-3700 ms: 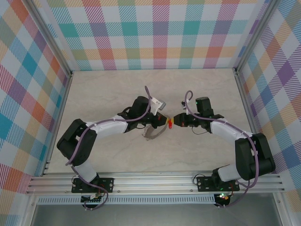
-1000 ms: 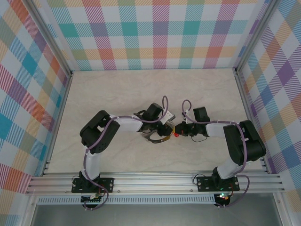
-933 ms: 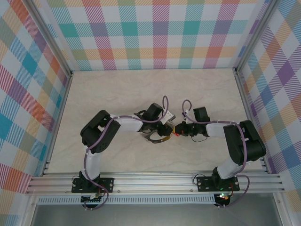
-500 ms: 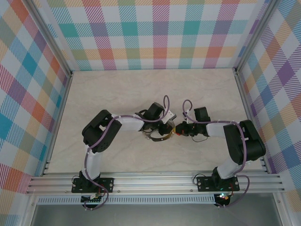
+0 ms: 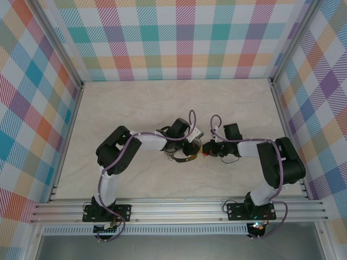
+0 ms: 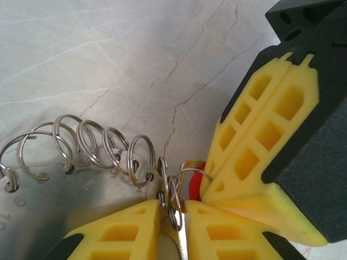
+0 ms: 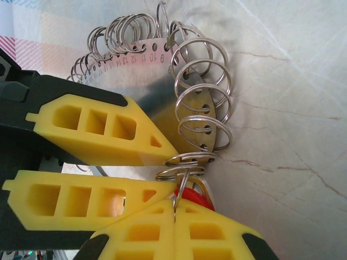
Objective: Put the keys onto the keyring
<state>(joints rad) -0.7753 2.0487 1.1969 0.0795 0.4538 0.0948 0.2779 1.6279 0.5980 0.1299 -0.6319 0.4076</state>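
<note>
**Key held at the ring's end loops, both arms meeting**

Right wrist view, bottom edge: right fingers (image 7: 174, 216), pressed fully together, pinching the keys (image 7: 191, 196) by a thin metal part, the red plastic showing just above the tips. Directly ahead, touching that metal: the end loops (image 7: 184, 160), lying flat; whether the key is threaded through them cannot be told. Beyond: the keyring (image 7: 162, 81), a grey numbered plate, its row of loops running up the frame and curling left at the top. Left wrist view, bottom edge: left fingers (image 6: 173, 211), nearly closed, still closing on the ring's edge. Farthest: pale marbled bench (image 7: 282, 81).

Judgement: the key is pinched between the right tips, in line with the end loops, and both arms are equally near.
</note>
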